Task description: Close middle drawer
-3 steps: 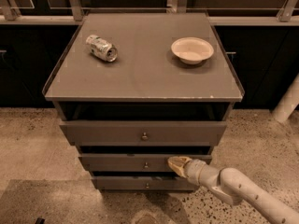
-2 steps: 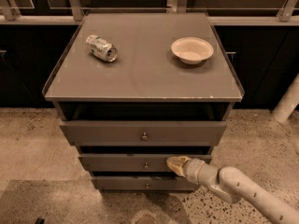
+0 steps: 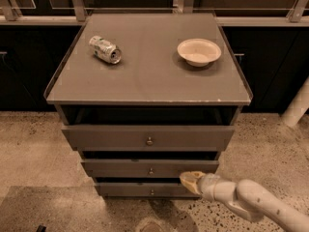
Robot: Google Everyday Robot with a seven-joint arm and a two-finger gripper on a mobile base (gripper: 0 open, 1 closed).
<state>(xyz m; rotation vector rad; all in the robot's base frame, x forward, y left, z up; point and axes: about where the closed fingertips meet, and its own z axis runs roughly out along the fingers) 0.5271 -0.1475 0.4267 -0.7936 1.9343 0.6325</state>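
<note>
The middle drawer [image 3: 120, 168] is a low grey-brown front with a small round knob [image 3: 151, 171]. It sits between a taller top front [image 3: 96, 138] and a narrower bottom front [image 3: 125, 190]. It stands pulled out a little, with a dark gap above it. My gripper [image 3: 191, 180] is a pale tip on a white arm coming in from the lower right. It is at the lower right edge of the middle drawer front, right of the knob. Whether it touches the front, I cannot tell.
A crushed can [image 3: 105, 49] and a pale bowl [image 3: 199, 51] lie on the cabinet top [image 3: 149, 81]. The top and bottom drawers also stand slightly out. Speckled floor [image 3: 34, 149] surrounds the cabinet. A white post [image 3: 297, 105] stands at the right.
My gripper has shifted slightly down and to the right along the middle drawer front. The drawers look unchanged.
</note>
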